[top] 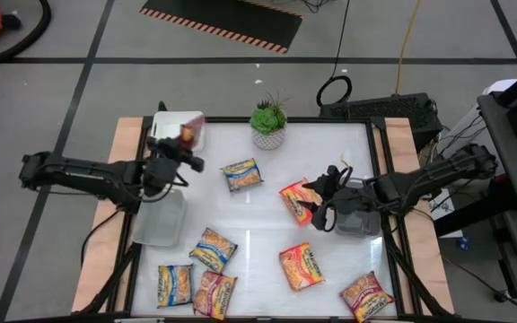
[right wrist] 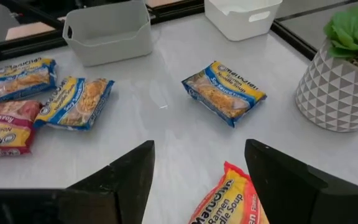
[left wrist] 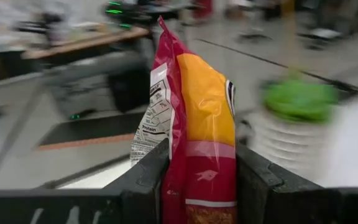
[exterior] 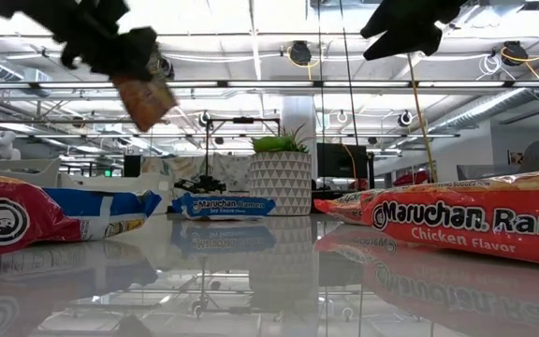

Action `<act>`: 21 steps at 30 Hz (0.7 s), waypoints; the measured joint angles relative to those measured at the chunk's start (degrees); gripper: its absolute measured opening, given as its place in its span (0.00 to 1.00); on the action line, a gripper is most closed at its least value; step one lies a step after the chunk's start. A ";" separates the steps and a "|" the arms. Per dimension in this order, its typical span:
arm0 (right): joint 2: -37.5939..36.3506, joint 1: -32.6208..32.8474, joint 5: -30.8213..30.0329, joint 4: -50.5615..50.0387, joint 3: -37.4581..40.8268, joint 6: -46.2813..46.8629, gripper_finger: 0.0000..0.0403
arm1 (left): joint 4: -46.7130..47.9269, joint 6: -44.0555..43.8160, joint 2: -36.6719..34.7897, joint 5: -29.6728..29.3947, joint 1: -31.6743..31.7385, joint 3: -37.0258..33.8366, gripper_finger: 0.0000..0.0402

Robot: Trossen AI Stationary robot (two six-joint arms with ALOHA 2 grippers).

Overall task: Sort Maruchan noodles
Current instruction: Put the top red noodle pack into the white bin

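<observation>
Glossy tabletop (top: 330, 148) — crinkly square noodle packets (top: 241, 174)

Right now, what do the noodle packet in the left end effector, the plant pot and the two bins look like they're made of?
The held packet looks like thin glossy plastic film, with a crimped seam and printed label. The plant pot seems matte ceramic, maybe plastic, with a grey triangle pattern. The white bin and grey bin look like smooth moulded plastic, with rounded corners and thin walls.

The left gripper (top: 185, 136) holds 1 noodle packet (top: 188, 133) above the white tray (top: 170, 119) at the table's far left. The right gripper (top: 317, 199) hovers over another packet (top: 293, 196), right of centre. The plant pot (top: 268, 135) stands at the far edge.
</observation>
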State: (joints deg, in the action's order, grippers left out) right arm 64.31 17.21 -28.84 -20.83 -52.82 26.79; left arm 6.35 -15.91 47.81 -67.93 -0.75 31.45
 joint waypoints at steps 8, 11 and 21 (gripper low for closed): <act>0.00 0.00 -1.35 3.91 0.00 -3.13 0.60 | -14.36 9.49 -5.35 -5.08 9.76 -11.00 0.32; 0.00 -0.02 -1.40 6.50 0.02 -5.47 0.60 | -17.60 9.51 -5.23 -2.21 15.03 -14.11 0.32; 0.00 -0.04 -1.27 9.84 0.02 -10.42 0.60 | -26.14 3.96 -5.11 0.30 27.17 -21.69 0.32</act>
State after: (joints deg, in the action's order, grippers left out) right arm 64.31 17.18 -30.11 -10.99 -52.80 16.37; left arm -19.80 -11.94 42.70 -67.62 26.42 9.75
